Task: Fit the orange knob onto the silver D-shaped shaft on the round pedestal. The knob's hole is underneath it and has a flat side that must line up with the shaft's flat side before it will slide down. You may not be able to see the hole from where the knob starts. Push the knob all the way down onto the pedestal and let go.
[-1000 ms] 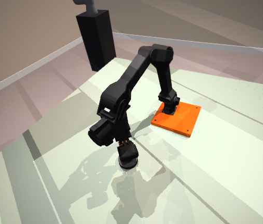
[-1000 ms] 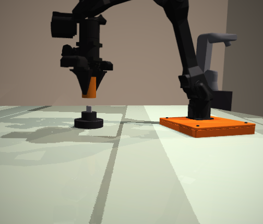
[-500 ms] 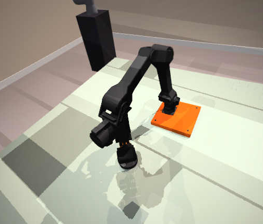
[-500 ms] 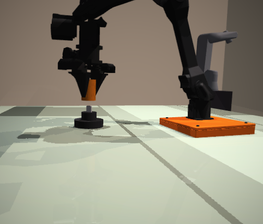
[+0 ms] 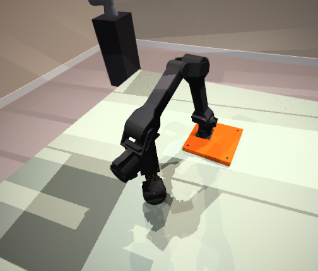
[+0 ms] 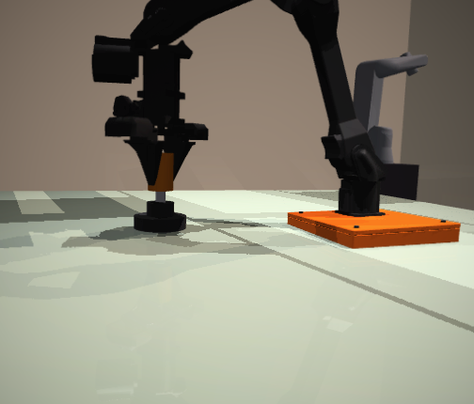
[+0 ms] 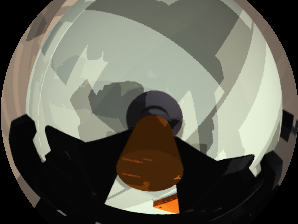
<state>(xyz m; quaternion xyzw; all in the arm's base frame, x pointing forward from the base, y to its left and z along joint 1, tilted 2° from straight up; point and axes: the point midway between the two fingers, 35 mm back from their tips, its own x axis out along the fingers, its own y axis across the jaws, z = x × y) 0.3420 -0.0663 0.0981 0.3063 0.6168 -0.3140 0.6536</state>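
Observation:
My gripper (image 6: 163, 176) (image 7: 152, 137) is shut on the orange knob (image 6: 165, 171) (image 7: 149, 156) and holds it upright, pointing down. The knob's lower end sits right over the silver D-shaped shaft (image 6: 160, 195), of which a short length shows between knob and pedestal. The round black pedestal (image 6: 160, 221) (image 5: 154, 200) (image 7: 154, 106) stands on the table below. In the top view the fingers hide almost all of the knob. In the wrist view the knob covers the shaft, and the pedestal's dark top shows just beyond the knob's tip. I cannot see the hole or the flats.
The arm's orange base plate (image 5: 213, 143) (image 6: 374, 227) lies to the right of the pedestal. A tall black post (image 5: 116, 47) with a grey camera arm (image 6: 382, 75) stands at the table's far corner.

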